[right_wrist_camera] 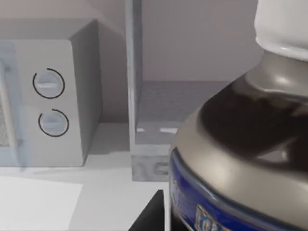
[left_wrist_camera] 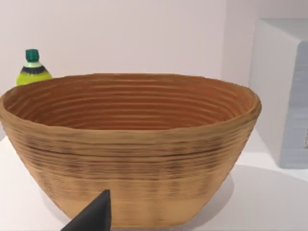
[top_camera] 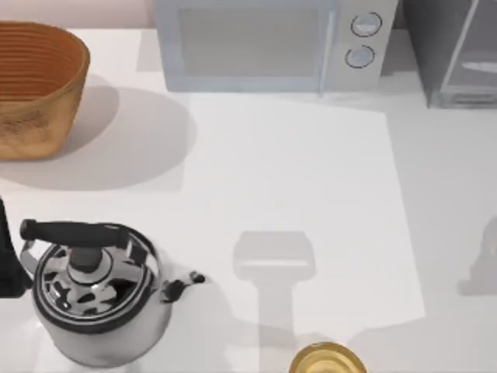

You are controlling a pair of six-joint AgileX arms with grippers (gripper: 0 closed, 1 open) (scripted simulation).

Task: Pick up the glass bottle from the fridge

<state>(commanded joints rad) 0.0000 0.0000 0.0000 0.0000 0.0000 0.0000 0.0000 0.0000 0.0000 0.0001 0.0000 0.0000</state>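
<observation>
While the glass bottle (right_wrist_camera: 240,159) looms before the fridge (right_wrist_camera: 144,159) edge, right tool (right_wrist_camera: 156,214) seemingly grips it.

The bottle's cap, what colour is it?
White; the glass bottle cap shows best in the right wrist view.

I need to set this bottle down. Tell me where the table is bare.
Widest bare patch: mid-table, bordered by the microwave, basket, kettle and amber jar. Another strip runs down the right side below the fridge. The left side is crowded.
</observation>
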